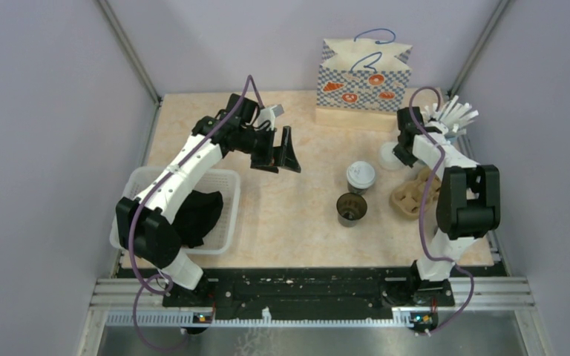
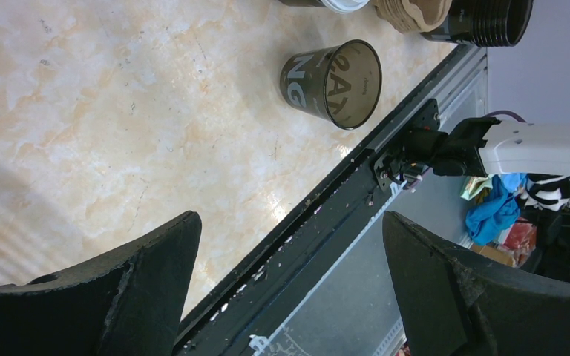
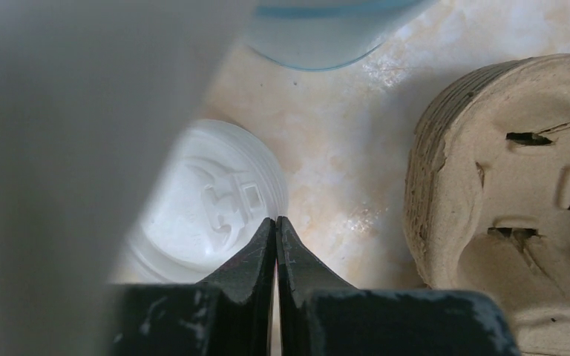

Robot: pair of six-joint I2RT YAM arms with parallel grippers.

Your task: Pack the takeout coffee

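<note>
Nothing packed yet: the lidded coffee cup (image 1: 361, 176) stands on the table (image 1: 282, 215) beside the pulp carrier (image 1: 414, 194). Right tool (image 3: 276, 226) is pinched shut and empty over a white lid (image 3: 208, 204); left tool (image 2: 289, 222) is spread wide. Next calls for grasping the cup

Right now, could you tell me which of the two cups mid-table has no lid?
The dark cup nearer the arm bases: its mouth is open, whereas the white-lidded cup just behind it is capped.

Coffee cup (image 2: 326, 4) cropped, carrier (image 3: 490, 185) cut off
</note>
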